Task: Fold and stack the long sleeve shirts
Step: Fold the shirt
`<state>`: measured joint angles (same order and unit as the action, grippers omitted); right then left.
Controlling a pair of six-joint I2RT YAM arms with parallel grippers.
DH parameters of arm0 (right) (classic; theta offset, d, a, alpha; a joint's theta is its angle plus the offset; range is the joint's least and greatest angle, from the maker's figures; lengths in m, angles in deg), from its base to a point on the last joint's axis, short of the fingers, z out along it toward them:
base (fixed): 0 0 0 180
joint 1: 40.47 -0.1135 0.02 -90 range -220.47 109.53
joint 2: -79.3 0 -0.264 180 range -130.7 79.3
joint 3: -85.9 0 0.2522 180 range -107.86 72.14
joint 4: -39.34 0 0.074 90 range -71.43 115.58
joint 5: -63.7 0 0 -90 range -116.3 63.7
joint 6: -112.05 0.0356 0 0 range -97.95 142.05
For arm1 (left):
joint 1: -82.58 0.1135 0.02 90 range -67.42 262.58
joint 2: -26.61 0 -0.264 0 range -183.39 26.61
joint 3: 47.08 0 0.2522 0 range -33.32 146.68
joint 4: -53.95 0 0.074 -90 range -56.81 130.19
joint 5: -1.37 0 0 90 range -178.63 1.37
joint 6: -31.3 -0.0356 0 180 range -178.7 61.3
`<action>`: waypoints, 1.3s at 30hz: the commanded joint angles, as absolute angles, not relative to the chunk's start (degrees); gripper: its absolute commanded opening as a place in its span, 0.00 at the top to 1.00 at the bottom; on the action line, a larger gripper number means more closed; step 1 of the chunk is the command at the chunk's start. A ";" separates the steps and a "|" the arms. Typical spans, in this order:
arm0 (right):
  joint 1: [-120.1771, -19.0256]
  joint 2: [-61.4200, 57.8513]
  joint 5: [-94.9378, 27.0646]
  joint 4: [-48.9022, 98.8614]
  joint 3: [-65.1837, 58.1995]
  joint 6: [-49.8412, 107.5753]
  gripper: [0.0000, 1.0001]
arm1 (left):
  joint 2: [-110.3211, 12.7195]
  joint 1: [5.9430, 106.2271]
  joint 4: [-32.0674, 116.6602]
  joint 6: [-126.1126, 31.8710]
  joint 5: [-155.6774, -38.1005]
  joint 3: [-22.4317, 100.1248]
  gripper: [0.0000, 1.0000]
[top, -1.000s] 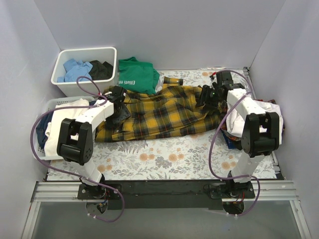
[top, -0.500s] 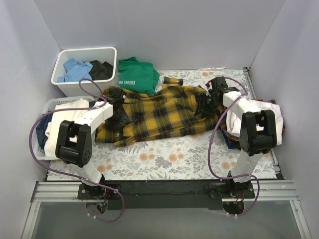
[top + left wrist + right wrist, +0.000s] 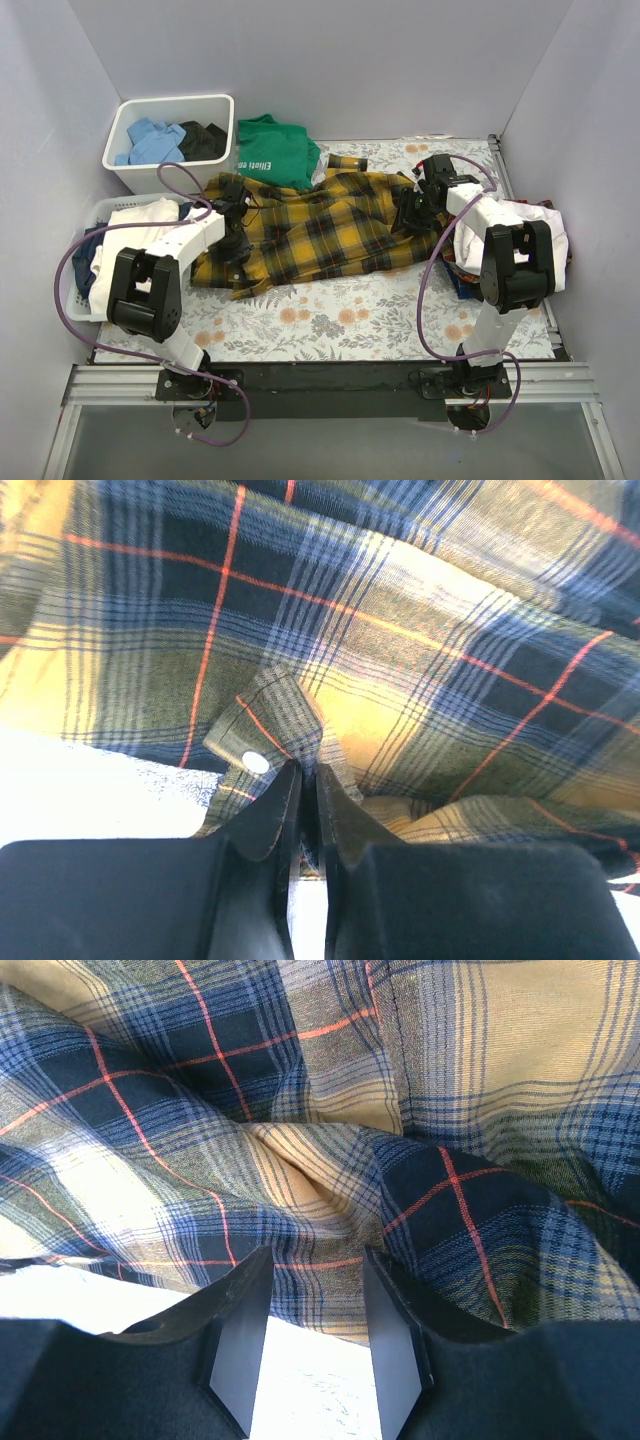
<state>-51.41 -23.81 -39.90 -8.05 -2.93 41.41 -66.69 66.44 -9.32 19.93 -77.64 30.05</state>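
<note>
Floral table [image 3: 330, 320]: yellow-black plaid shirt [image 3: 320, 225] spread, rumpled

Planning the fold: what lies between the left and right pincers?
Only the plaid shirt: its rumpled body covers the whole stretch from the left pincer to the right pincer. The top view shows it.
</note>
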 commanded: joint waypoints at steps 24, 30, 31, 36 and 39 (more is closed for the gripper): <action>-51.28 -24.85 -37.02 -8.70 -3.80 41.57 0.53 | -71.48 71.77 -10.87 16.01 -64.81 41.64 0.47; -51.11 -27.04 -33.33 -9.76 -4.50 42.09 0.53 | -71.31 71.69 -11.23 15.04 -68.24 46.40 0.42; -51.02 -27.40 -32.11 -10.19 -4.59 42.35 0.54 | -70.17 71.69 -10.88 14.87 -69.02 46.31 0.41; -48.48 -30.65 -27.79 -11.25 -5.38 43.67 0.57 | -64.90 71.69 -7.89 12.41 -76.30 45.00 0.37; -47.68 -31.18 -26.65 -11.43 -5.82 44.11 0.57 | -61.13 71.34 -5.43 11.62 -82.28 43.15 0.35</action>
